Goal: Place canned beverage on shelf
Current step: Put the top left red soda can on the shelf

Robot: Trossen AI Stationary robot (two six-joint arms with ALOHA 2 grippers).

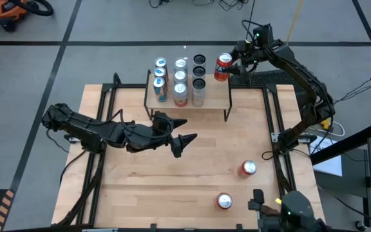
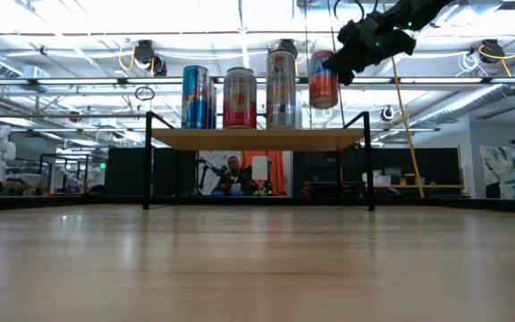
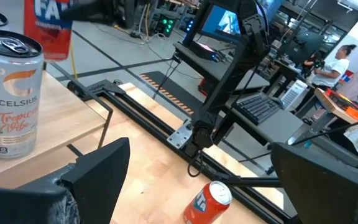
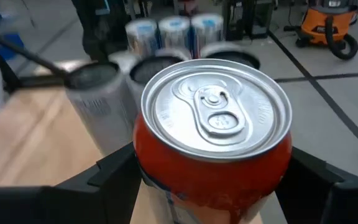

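Observation:
A red can [image 1: 223, 67] hangs in my right gripper [image 1: 232, 64] over the far right end of the shelf [image 1: 214, 98]. The shelf is a small light wood top on thin black legs. In the low view the red can [image 2: 324, 79] sits a little above the shelf top [image 2: 257, 139], beside several cans [image 2: 240, 97] standing there on their bases. My left gripper [image 1: 184, 144] is open over the middle of the table, pointing toward its right edge, with nothing between its fingers [image 3: 98, 174]. My right gripper pinches the red can's side wall [image 4: 160, 180] between its two fingers [image 4: 114, 171], around the middle of its body. The fingers come nearly level from the table's far right side. The can stands upright, top up, lifted clear of the shelf.
Two more red cans are on the tabletop near the right front, one [image 1: 248, 168] behind the other [image 1: 225, 201]. On the shelf, a white Celsius can [image 3: 8, 99] stands close to the held one. Black rails [image 1: 272, 122] run along the table's sides.

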